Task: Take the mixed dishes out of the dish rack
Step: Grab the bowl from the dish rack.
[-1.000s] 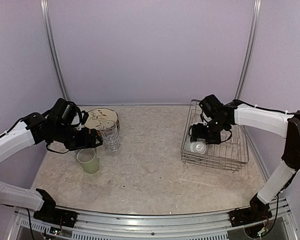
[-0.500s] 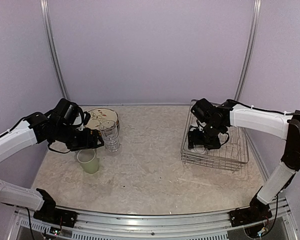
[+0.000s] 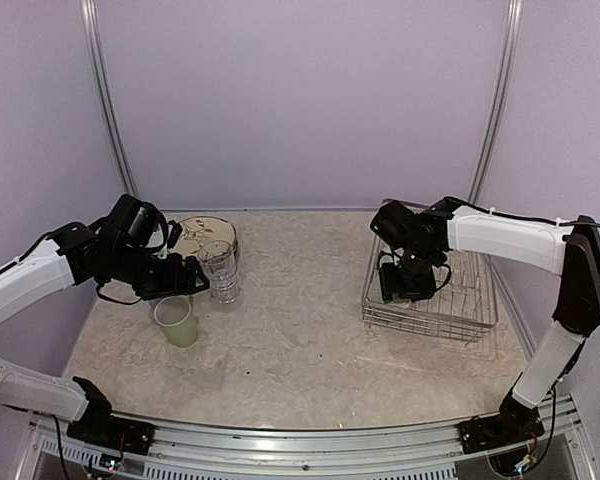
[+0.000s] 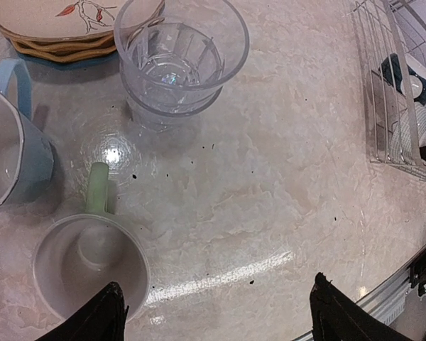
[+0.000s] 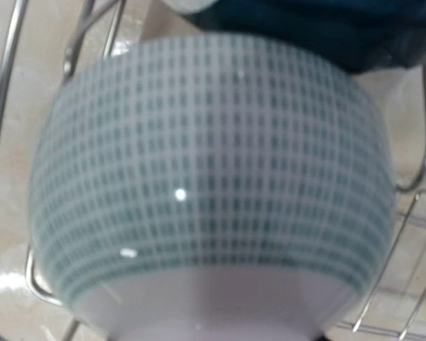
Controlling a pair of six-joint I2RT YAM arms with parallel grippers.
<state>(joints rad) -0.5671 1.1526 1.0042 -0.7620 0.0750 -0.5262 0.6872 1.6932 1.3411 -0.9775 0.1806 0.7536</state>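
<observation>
The dish rack [image 3: 472, 318] stands at the right. My right gripper [image 3: 408, 284] is down inside its left end. In the right wrist view a teal-and-white bowl [image 5: 213, 177] fills the frame and hides the fingers, so I cannot see whether they are on it. A darker teal dish [image 5: 305, 28] lies behind it. At the left, my left gripper [image 4: 219, 317] hangs open over bare table. Its left fingertip [image 4: 105, 314] is beside the pale green mug [image 4: 85, 264]. The glass tumbler [image 4: 177, 60], the light blue mug [image 4: 7, 160] and the stacked plates [image 4: 64, 25] stand nearby.
Rack wires [image 5: 7, 85] curve close around the bowl. The rack's near side [image 4: 383, 92] shows at the right of the left wrist view. Purple walls close in the table at the back and sides.
My right gripper has moved toward the near side of the rack, covering the pale bowl that showed earlier. The left arm has barely shifted.
</observation>
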